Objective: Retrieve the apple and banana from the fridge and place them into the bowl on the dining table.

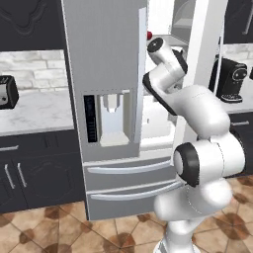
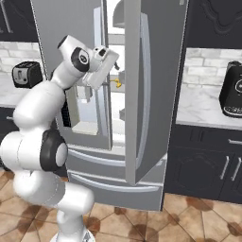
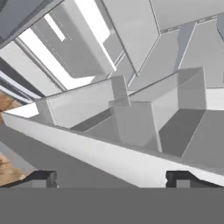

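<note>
Left base view: the fridge (image 1: pixel 106 108) stands with its right door swung open, and the white arm reaches into the lit interior; a small dark red spot at the left door's edge, high on a shelf, is judged to be the apple (image 1: pixel 149 35). Right base view: the hand (image 2: pixel 115 64) sits at the gap between the doors, and just beyond it a small yellow shape is probably the banana (image 2: pixel 116 83). Hand view: the two finger tips (image 3: pixel 42 178) stand far apart with nothing between them, looking across white door bins. Handling, as a judgement: the apple is light, firm and smooth, best pinched across its widest girth; the banana is softer and bruises, so take it across its middle.
</note>
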Robot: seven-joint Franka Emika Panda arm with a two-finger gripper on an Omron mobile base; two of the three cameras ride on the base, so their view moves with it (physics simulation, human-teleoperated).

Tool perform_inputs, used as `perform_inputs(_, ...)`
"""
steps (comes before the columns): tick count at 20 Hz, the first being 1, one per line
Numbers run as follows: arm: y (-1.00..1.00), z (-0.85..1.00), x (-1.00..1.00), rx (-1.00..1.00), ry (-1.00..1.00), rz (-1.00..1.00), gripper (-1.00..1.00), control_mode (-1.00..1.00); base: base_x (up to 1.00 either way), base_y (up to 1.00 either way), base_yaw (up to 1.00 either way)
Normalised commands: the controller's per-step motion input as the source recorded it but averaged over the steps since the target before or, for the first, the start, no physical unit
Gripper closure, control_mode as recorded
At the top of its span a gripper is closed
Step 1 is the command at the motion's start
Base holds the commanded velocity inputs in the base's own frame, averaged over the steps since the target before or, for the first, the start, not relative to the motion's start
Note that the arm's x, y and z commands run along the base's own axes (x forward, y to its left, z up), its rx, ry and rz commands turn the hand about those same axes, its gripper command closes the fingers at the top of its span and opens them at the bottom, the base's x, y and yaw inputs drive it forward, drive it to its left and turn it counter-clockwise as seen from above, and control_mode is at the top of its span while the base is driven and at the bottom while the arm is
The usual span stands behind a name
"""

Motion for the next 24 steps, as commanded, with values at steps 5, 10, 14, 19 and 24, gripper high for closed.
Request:
perform_inputs(5,-0.64,-0.10,0.73,0.00,0.21,0.00,-1.00,-1.00,0.00,0.00,0.00)
perform_inputs(10,-0.98,-0.07,-0.33,0.00,0.24,-0.07,-1.00,-1.00,0.00,0.00,0.00)
perform_inputs(14,-1.00,-0.07,-1.00,0.00,0.19,-0.15,-1.00,-1.00,0.00,0.00,0.00)
perform_inputs(19,-1.00,-0.13,-0.96,0.00,0.16,-0.17,-1.00,-1.00,0.00,0.00,0.00)
perform_inputs(24,-1.00,-0.13,-0.83,0.00,0.03,-0.13,-1.00,-1.00,0.00,0.00,0.00)
